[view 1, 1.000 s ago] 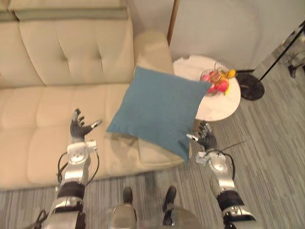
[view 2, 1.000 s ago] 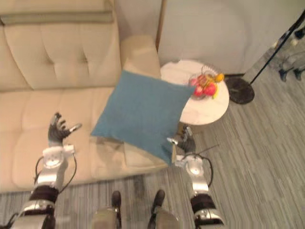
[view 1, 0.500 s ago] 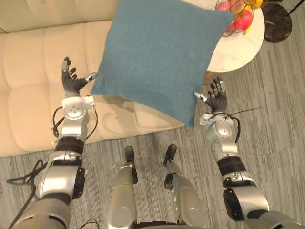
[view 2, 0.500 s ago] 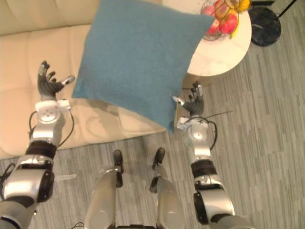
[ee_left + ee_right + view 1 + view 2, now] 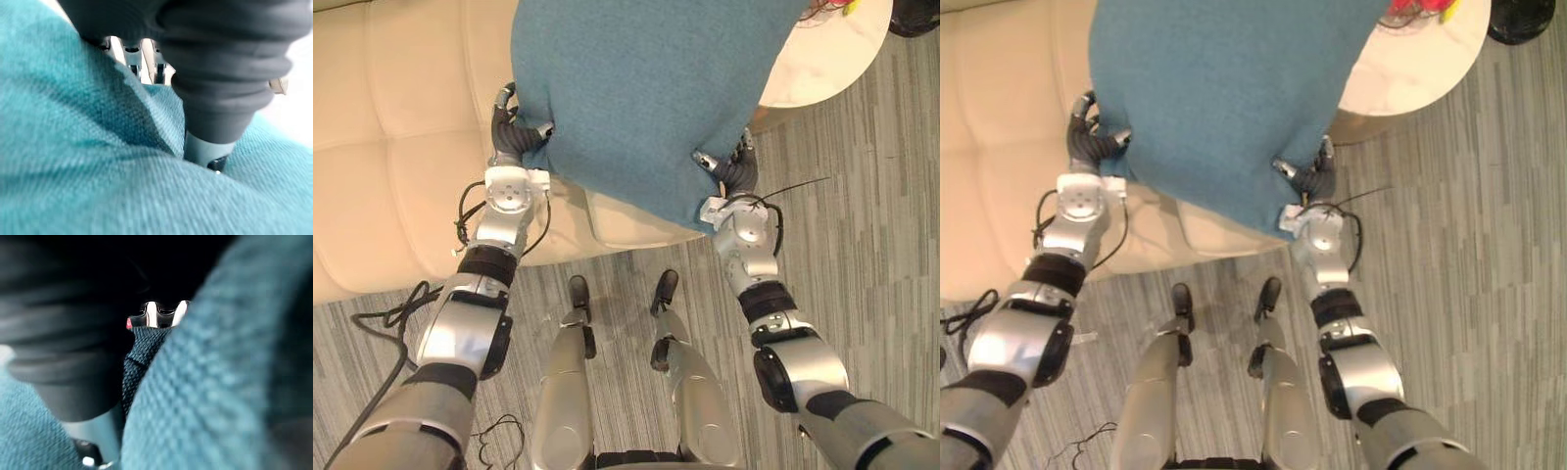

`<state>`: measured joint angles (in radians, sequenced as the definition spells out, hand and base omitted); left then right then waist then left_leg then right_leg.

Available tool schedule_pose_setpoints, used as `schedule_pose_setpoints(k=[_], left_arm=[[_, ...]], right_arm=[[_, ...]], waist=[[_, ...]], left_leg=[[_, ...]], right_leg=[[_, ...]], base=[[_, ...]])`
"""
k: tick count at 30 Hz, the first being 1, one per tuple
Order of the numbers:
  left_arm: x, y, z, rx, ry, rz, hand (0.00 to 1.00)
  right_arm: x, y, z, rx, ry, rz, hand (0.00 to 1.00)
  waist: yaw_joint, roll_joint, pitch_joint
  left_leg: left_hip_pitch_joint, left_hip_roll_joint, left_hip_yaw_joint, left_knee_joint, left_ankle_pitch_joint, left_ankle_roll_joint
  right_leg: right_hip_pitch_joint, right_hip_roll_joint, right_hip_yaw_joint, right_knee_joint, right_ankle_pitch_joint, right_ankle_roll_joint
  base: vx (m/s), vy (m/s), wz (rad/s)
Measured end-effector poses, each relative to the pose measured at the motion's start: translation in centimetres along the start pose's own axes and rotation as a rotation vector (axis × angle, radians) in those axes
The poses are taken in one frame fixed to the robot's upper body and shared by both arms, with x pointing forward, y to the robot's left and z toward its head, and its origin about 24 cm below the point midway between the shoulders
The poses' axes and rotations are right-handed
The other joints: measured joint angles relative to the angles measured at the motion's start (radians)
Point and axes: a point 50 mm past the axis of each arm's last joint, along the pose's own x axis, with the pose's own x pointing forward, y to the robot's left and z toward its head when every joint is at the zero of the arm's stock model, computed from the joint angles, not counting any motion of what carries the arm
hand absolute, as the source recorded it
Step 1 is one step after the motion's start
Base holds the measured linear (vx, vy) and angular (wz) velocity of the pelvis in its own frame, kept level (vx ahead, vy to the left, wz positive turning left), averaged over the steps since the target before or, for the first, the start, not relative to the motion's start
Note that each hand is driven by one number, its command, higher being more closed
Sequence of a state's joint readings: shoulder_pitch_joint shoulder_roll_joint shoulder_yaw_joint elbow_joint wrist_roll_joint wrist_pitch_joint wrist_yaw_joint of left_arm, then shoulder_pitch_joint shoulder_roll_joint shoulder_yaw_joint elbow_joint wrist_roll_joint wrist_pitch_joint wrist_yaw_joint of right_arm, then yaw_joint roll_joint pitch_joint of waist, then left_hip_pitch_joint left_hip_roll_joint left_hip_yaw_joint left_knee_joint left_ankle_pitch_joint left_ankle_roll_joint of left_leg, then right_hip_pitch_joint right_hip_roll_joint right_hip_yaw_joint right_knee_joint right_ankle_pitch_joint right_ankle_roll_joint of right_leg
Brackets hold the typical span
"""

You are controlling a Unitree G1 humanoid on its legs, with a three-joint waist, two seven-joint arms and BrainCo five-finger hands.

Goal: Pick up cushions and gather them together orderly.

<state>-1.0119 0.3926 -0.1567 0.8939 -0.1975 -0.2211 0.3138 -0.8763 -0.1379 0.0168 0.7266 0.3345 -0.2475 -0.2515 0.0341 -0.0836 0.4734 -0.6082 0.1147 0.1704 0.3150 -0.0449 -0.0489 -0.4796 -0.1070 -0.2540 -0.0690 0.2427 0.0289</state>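
A teal cushion (image 5: 646, 88) rests on the cream sofa, over its front edge. My left hand (image 5: 514, 142) is starting to close on its left corner, thumb on the front face and fingers curled behind. My right hand (image 5: 734, 176) is starting to close on the lower right edge the same way, thumb in front. In the left wrist view the teal cloth (image 5: 73, 161) folds up against my left hand (image 5: 220, 73). The right wrist view has the cloth (image 5: 220, 382) pressed close against my right hand (image 5: 58, 333).
A round white side table (image 5: 822, 59) stands right of the sofa, half behind the cushion, with a bowl of fruit (image 5: 1415, 10) on it. A black round stand base (image 5: 915, 15) lies at the far right. Grey striped carpet (image 5: 862, 245) runs in front of the sofa.
Both hands were open and apart from the cushion; they have closed in from either side and are starting to close on it. The camera has tilted down, so the whole picture has shifted.
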Motion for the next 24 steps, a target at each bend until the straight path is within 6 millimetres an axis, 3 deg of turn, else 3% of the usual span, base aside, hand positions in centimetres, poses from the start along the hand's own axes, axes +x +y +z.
schedule_pose_setpoints(k=[7,12,17,18,24], left_arm=[[0.0,-0.2,1.2,-0.058,-0.05,0.009,1.0],[-1.4,-1.1,1.2,-0.117,-0.082,-0.025,1.0],[-5.8,-3.2,-0.4,-0.25,-0.073,-0.081,1.0],[-7.7,-3.8,-1.3,-0.287,-0.047,-0.104,1.0],[-12.5,-2.9,-3.6,-0.35,0.025,-0.097,1.0]], right_arm=[[0.5,0.0,0.8,-0.032,-0.023,0.019,1.0],[-0.9,-0.5,-1.6,-0.052,0.06,0.021,1.0],[-4.9,-2.5,-4.7,-0.054,0.141,-0.01,1.0],[-6.8,-3.2,-5.8,-0.088,0.168,-0.013,1.0],[-10.7,-2.9,-6.4,-0.135,0.178,0.052,1.0]], waist=[[0.002,0.0,0.0],[0.005,0.002,0.003],[0.006,0.007,0.006],[0.005,0.008,0.004],[0.002,0.021,-0.015]], left_leg=[[0.024,-0.006,-0.003,-0.046,0.034,-0.005],[0.121,-0.012,-0.011,-0.102,0.046,-0.012],[0.233,-0.023,-0.039,-0.147,0.052,-0.019],[0.296,-0.026,-0.048,-0.175,0.052,-0.019],[0.419,-0.037,-0.061,-0.212,0.046,-0.026]], right_leg=[[0.008,-0.004,-0.003,-0.004,0.004,-0.001],[0.085,-0.006,-0.002,-0.006,-0.011,0.009],[0.167,-0.019,-0.027,0.055,-0.088,0.007],[0.209,-0.024,-0.042,0.091,-0.127,0.011],[0.315,-0.033,-0.061,0.126,-0.186,0.022]], base=[[0.0,-0.011,0.03],[0.05,-0.003,0.06],[0.09,0.009,0.2],[0.1,0.012,0.27],[0.09,0.014,0.16]])
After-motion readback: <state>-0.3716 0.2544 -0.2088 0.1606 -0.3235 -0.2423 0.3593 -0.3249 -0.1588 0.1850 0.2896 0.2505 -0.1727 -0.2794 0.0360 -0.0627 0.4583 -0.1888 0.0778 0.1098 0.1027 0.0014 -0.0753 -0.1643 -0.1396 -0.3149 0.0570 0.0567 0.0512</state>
